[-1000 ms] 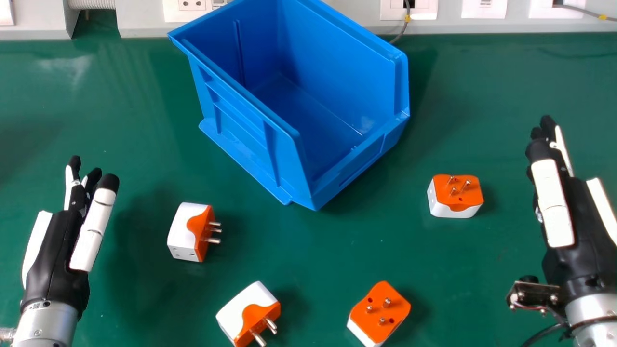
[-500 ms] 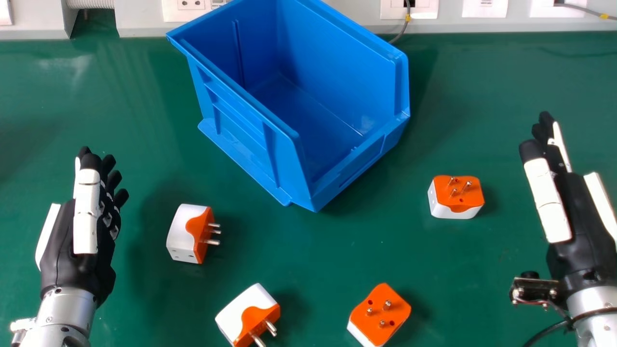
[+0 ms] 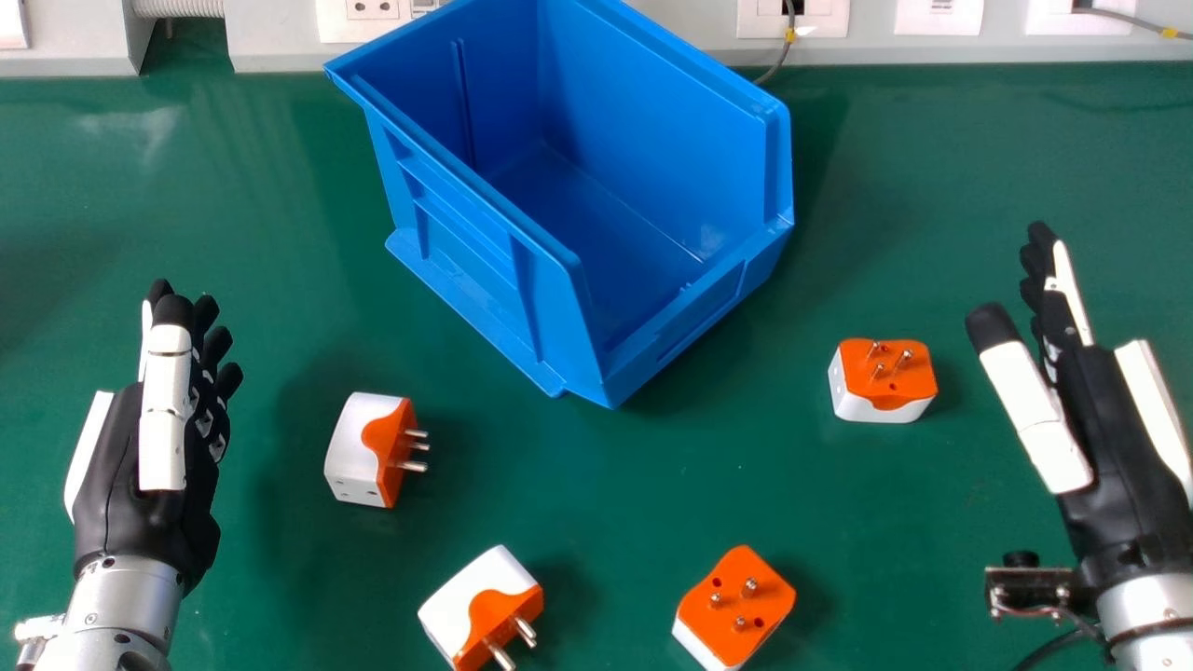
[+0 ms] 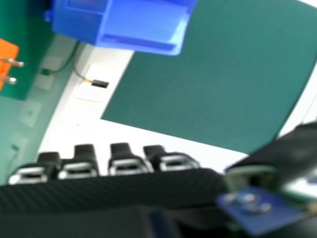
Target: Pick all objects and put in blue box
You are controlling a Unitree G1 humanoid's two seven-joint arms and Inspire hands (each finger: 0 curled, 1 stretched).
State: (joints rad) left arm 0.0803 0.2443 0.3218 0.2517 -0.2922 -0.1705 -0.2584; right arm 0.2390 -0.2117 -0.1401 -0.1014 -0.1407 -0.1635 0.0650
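Right hand (image 3: 1118, 447) stands open, its fingers straight and thumb spread, beside the right plug (image 3: 883, 380) but not touching it. Left hand (image 3: 121, 513) is open too, apart from the left plug (image 3: 359, 449). Two more, the near left plug (image 3: 466, 606) and near right plug (image 3: 734, 606), lie toward the robot, and the box (image 3: 690, 298) sits beyond all four.

The right plug's pins point up, so a careless grasp could close on them and let it twist out. If the thumb comes in low, it may shove the plug away over the smooth table (image 3: 932, 168). A low carry could clip the box's raised side.

Head view looks down into the box and gives the plugs' layout; right hand view instead has the box's outside and a plug's pins (image 4: 10, 79) at close range. Which plug that is, I cannot tell for certain.
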